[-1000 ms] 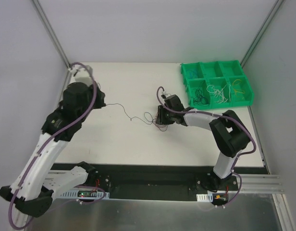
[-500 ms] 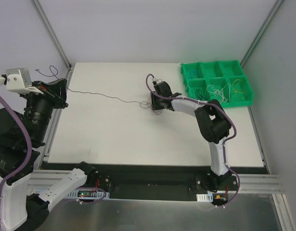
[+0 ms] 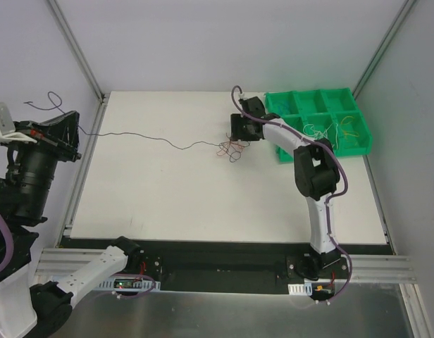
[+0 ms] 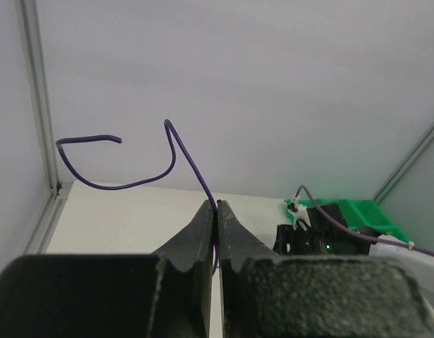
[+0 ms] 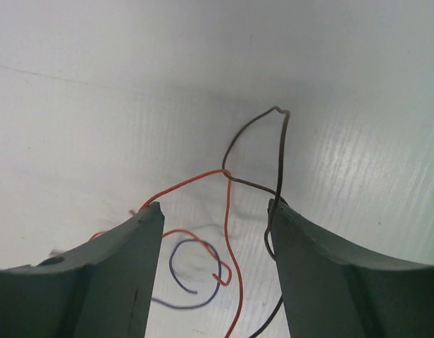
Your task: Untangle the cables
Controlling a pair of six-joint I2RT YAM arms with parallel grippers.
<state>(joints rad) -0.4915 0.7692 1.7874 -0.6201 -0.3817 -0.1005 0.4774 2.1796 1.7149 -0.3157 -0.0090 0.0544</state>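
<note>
A small tangle of cables [image 3: 232,148] in red, orange and dark colours lies on the white table, left of the green bin. One long dark purple cable [image 3: 153,140] runs from the tangle to my left gripper [image 3: 77,134], which is shut on it beyond the table's left edge. The cable's free end [image 4: 176,153] curls above the pinched fingertips of the left gripper [image 4: 218,204]. My right gripper [image 3: 237,136] hovers open just over the tangle. Between its fingers [image 5: 215,206] lie a red cable [image 5: 183,184], a dark cable [image 5: 281,156] and a blue loop [image 5: 218,272], none of them gripped.
A green bin [image 3: 320,98] with several compartments stands at the back right, with loose thin wires in its front cells. Grey walls and metal frame posts [image 3: 76,49] close in the left, back and right sides. The black rail [image 3: 224,271] holding the arm bases runs along the near edge.
My left gripper has drawn back to the left past the table edge, pulling the long cable out straight. My right gripper has moved toward the far side beside the bin and opened.
</note>
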